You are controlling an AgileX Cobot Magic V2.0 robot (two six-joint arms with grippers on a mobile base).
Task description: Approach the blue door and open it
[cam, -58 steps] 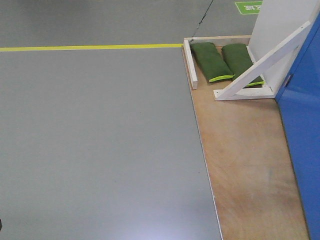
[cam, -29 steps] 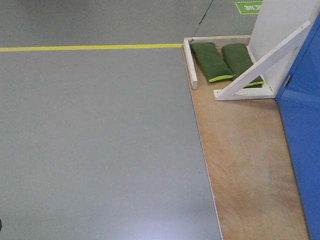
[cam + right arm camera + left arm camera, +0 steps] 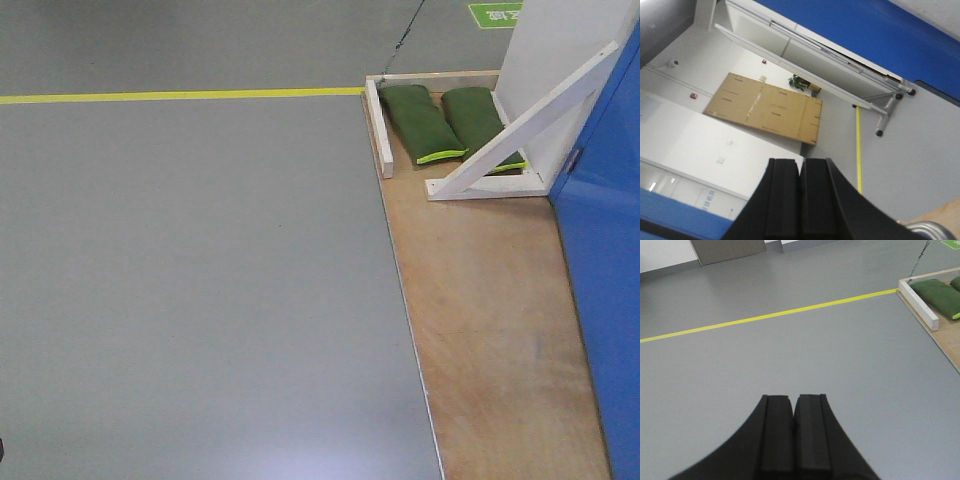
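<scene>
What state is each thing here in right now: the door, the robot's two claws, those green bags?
Blue door: upright; open or latched, cannot tell.
Left gripper: shut, holding nothing.
Right gripper: shut, holding nothing.
Green bags: lying flat, side by side on the wooden base.
White brace: slanted against the white panel.
</scene>
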